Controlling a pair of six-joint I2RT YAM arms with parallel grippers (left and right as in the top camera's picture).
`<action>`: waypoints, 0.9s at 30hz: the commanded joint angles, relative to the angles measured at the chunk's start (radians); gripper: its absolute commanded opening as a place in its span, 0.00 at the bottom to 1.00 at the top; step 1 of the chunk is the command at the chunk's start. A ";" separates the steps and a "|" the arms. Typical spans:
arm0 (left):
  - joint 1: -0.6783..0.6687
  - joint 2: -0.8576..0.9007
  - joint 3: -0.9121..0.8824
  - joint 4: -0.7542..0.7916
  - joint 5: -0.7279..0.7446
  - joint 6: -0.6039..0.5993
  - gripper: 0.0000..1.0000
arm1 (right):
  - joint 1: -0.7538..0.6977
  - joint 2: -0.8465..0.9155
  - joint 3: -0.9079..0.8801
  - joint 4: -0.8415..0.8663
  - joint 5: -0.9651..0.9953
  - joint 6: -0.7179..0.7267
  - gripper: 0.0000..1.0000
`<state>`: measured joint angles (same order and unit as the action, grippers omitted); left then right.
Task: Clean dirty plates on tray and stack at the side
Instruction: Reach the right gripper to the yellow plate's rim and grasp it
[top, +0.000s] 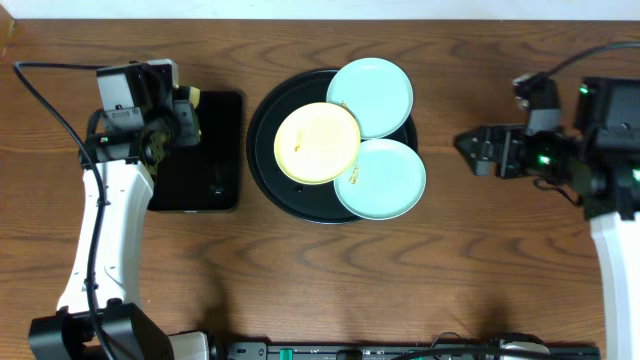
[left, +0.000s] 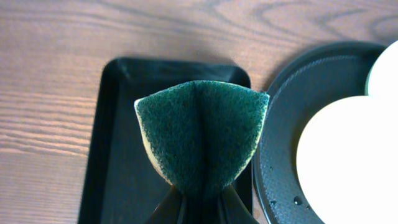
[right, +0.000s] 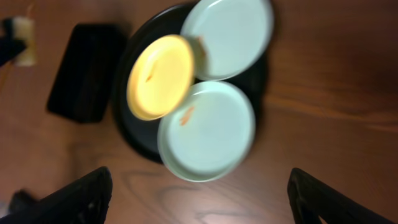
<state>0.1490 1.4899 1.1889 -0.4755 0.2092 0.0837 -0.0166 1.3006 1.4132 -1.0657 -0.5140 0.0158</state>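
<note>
Overhead | left tool (top: 187, 112) pinching sponge (left: 202, 137) | right tool (top: 466, 152) spread, near tray (top: 258, 150)

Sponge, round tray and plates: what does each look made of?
Sponge: dark green fibrous scouring pad over pale yellow foam; it folds where pinched, so soft. Round tray: black, probably plastic, with a fine-grained sheen and a few droplets. Plates: smooth pastel, soft sheen, thin rims; likely plastic or melamine, though glazed ceramic cannot be ruled out.
</note>
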 joint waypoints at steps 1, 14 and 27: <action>0.003 -0.006 -0.040 0.018 0.015 -0.044 0.07 | 0.120 0.087 0.021 0.007 -0.038 0.007 0.86; 0.003 -0.005 -0.044 -0.043 0.015 -0.085 0.08 | 0.398 0.580 0.376 -0.017 0.243 0.014 0.68; 0.003 0.008 -0.084 -0.034 -0.019 -0.081 0.08 | 0.447 0.837 0.457 0.103 0.378 0.148 0.61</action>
<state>0.1490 1.4906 1.1114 -0.5159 0.2066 0.0032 0.4114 2.0956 1.8511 -0.9695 -0.1562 0.1028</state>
